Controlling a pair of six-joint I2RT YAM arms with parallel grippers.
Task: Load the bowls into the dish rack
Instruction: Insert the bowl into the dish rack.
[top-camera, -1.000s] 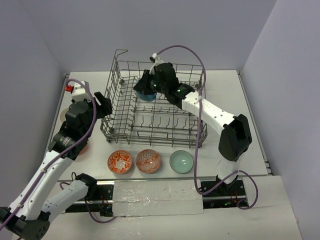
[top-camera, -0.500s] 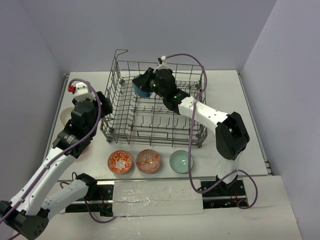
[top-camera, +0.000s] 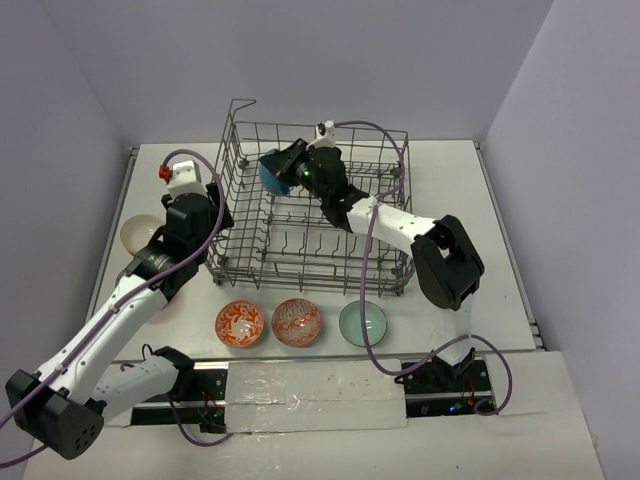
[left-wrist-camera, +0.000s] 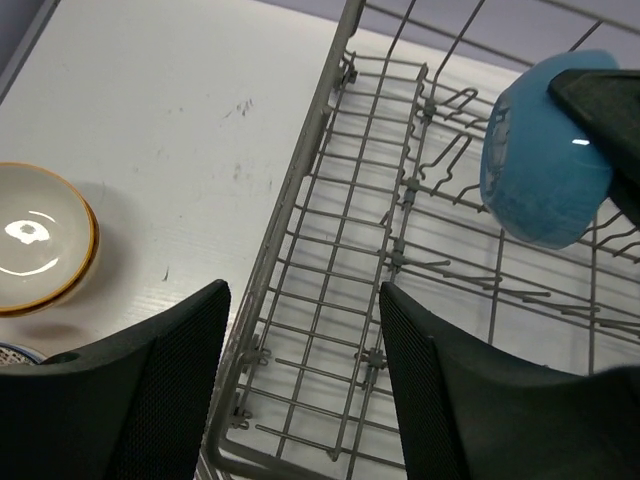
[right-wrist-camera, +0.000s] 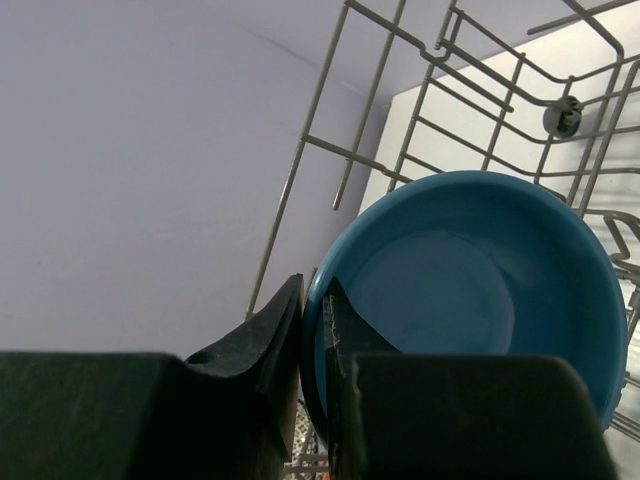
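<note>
Right gripper (right-wrist-camera: 312, 298) pinches the blue bowl (right-wrist-camera: 470, 300) at its rim; looks stiff, slick, chippable. Left gripper (left-wrist-camera: 300, 330) gapes wide, empty.

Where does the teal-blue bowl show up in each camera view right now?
Top external: teal-blue bowl upper centre, at the far-left corner of the dish rack.
Left wrist: teal-blue bowl in the upper right.
Right wrist: teal-blue bowl fills the centre and right.
Shared landmark: the dish rack's grey wires beside it.
</note>
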